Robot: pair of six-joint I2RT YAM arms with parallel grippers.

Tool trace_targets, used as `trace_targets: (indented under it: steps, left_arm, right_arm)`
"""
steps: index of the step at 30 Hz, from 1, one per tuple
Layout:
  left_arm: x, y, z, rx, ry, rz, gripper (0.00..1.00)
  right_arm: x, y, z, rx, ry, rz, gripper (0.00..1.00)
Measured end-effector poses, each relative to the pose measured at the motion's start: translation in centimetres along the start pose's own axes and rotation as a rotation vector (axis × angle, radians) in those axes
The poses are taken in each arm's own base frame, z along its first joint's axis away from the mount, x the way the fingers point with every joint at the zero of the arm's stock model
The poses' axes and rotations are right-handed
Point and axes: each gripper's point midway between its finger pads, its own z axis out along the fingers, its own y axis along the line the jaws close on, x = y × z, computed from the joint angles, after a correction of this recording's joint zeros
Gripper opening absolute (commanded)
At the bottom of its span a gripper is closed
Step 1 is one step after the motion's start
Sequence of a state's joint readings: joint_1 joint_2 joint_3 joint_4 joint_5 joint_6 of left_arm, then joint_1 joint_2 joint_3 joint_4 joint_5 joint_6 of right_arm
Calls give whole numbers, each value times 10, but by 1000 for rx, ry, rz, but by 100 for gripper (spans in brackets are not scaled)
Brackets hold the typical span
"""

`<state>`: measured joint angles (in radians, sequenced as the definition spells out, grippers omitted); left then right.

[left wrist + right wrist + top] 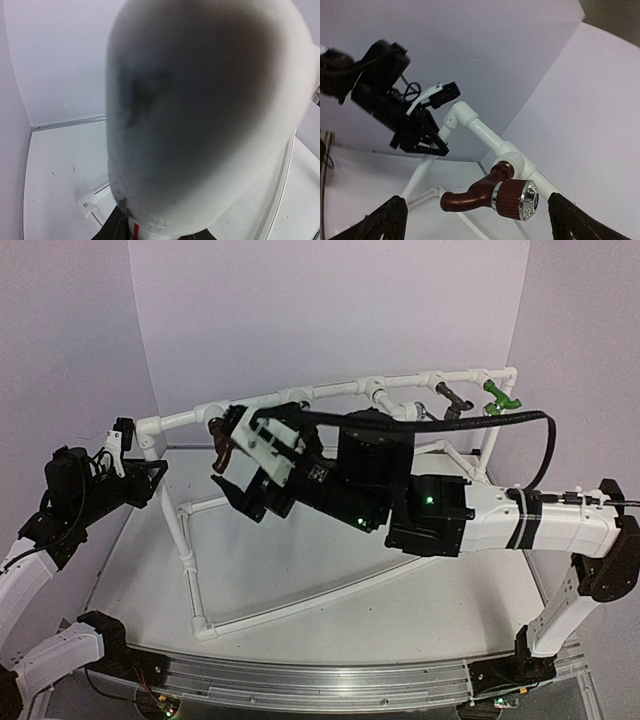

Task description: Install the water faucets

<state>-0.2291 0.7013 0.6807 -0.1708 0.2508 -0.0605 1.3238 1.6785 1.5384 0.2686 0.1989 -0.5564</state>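
Right hand (476, 197), fingers (385, 222) wide apart — brown faucet (470, 196) in the white tee (516, 159)

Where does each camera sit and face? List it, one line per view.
Top external: above and behind the robot, looking down on the pipe frame; left arm and right arm show.
Left wrist: on the left arm, close against that frame, which is blurred; almost nothing of the arm itself shows.
Right wrist: looks past its open right gripper at the dark brown faucet and the left gripper.
Shared: top external and right wrist both show that faucet.
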Motion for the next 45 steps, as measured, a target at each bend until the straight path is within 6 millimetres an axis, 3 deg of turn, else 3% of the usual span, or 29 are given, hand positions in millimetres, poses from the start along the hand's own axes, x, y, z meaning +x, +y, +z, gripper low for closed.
trace_targets:
  steps: [2,5,9,14,17,24,27,31,35,36,42,45]
  left_arm:
    - [0,0,0,0,0,0,1]
    - [0,0,0,-1,0,0,2]
    - [0,0,0,-1,0,0,1]
    - [0,0,0,-1,0,0,1]
    - [0,0,0,-1,0,0,2]
    - [0,0,0,-2,-2,-1,2]
    - [0,0,0,-1,-1,-1,2]
    - [0,0,0,-1,-2,-2,1]
    - [0,1,0,-3,-2,-4,2]
    - [0,1,0,-3,-1,-5,1]
    - [-1,3,1,-14,-2,-13,1]
    - [-1,7,2,-28,-5,-18,2]
  right_arm:
    - [-6,15,-5,-46,14,-236,98]
    - [3,34,-2,-75,64,-555,98]
    - [37,50,19,-73,166,-946,98]
    - [85,63,47,-78,283,-1267,96]
    - [91,56,60,-53,321,-1351,94]
    - [55,10,71,101,329,-1349,88]
    - [41,-9,72,159,332,-1323,77]
    - [31,-23,71,197,346,-1270,38]
    - [51,-13,77,178,382,-1189,5]
    - [53,-12,78,192,386,-1153,1]
    - [51,-16,83,308,393,-874,0]
    - [53,-19,87,407,376,-643,0]
